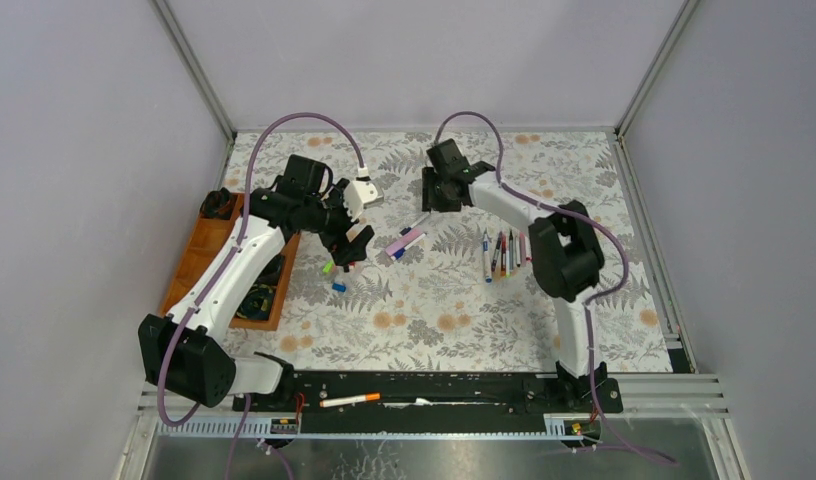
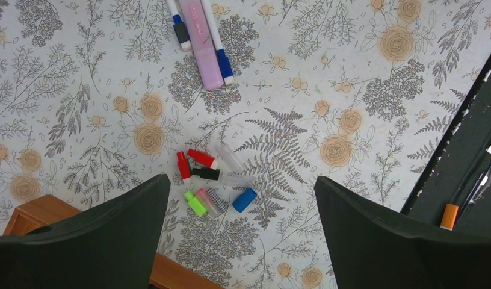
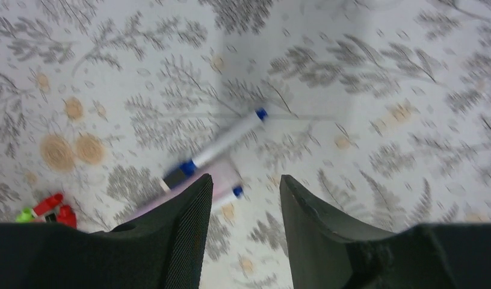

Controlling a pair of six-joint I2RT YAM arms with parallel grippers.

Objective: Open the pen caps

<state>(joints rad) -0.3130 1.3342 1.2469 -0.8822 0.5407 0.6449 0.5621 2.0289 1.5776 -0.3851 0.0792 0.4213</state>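
Seven or so loose pen caps point(image 2: 205, 173) lie bunched in one heap on the flowered table point(image 2: 363, 48), a short way from the pink highlighter point(image 2: 202, 45) toward the wooden tray point(image 2: 41, 211). They are red, black, green, blue and clear, and I judge they are heaped there to keep them apart from the barrels. Your left gripper point(image 2: 240, 183) hangs right over that heap, jaws spread as wide as they go, with nothing between them. Two blue-ended pens point(image 2: 224, 63) lie against the highlighter, one on each side. Your right gripper point(image 3: 246, 180) hovers just above the highlighter, jaws about half apart, empty and touching nothing. More pens point(image 1: 504, 252) lie in a row well beyond the highlighter, on the side away from the caps. Whether those are capped is too small to tell.
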